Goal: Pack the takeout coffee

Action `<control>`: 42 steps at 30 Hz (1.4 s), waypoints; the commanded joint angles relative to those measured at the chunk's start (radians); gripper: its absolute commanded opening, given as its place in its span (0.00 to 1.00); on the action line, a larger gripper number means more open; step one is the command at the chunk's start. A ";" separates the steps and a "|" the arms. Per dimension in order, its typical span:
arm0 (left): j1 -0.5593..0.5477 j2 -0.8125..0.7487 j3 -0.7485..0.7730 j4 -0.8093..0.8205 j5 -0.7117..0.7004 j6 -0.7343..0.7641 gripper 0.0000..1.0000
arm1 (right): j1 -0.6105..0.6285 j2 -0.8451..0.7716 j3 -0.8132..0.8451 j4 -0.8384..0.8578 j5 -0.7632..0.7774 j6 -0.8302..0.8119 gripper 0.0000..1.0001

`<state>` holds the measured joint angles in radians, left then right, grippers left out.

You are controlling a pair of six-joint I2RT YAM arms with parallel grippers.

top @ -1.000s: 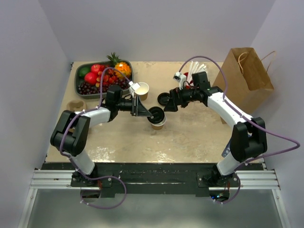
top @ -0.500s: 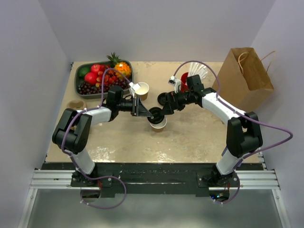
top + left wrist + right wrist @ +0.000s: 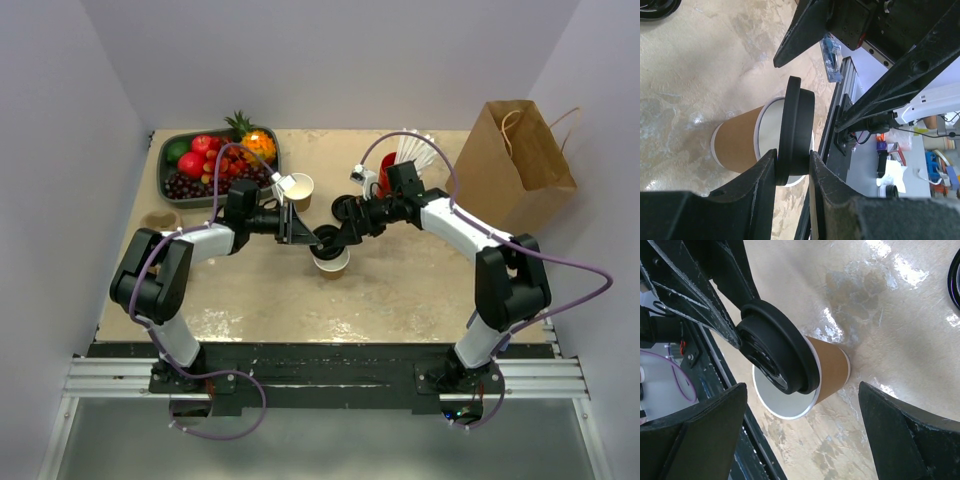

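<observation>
Coffee cup (image 3: 334,262): it stands upright on the worktop (image 3: 400,290) at the centre of the top view, between the two arms, with its mouth only partly covered.
Black lid (image 3: 796,125): it leans tilted against the cup's rim and is not seated. In the right wrist view it hides the upper left of the mouth, and the pale inside shows below it.
Left fingers (image 3: 762,182): they are closed narrow on the lid's edge, pinching it at the bottom centre of the left wrist view.
Right fingers (image 3: 705,435): they are spread wide, one at each lower corner of the right wrist view, with the cup between them and untouched.
Step in hand: we judge this to be capping the cup before it is packed.
Doing it well: we would close the right fingers gently on the tan wall, low down, so the paper does not crush. Then we would level the lid over the rim and press it down evenly. We would let go only once the rim is covered all round.
Risk: a sideways push from the tilted lid could tip the cup.
Spare lid (image 3: 345,208): it lies flat just above the cup in the top view.
Lidless cup (image 3: 299,190): it sits up and left of centre and is not ours.
Paper bag (image 3: 520,155): it stands open at the upper right, well apart from the cup, and is probably where the cup goes.
</observation>
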<state>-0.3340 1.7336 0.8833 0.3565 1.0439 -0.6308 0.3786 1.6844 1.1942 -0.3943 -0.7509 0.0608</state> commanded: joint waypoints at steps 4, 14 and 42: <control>0.004 -0.039 0.066 0.055 0.091 -0.007 0.13 | 0.002 0.001 0.041 0.005 -0.016 -0.001 0.95; 0.000 -0.092 -0.020 0.024 0.102 -0.096 0.00 | 0.002 -0.031 0.044 -0.028 -0.053 0.004 0.95; -0.036 -0.008 0.022 -0.054 0.028 -0.080 0.18 | 0.023 0.009 0.008 -0.034 0.010 0.019 0.93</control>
<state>-0.3626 1.7111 0.8581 0.3344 1.0946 -0.7387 0.3946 1.6939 1.1984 -0.4366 -0.7502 0.0689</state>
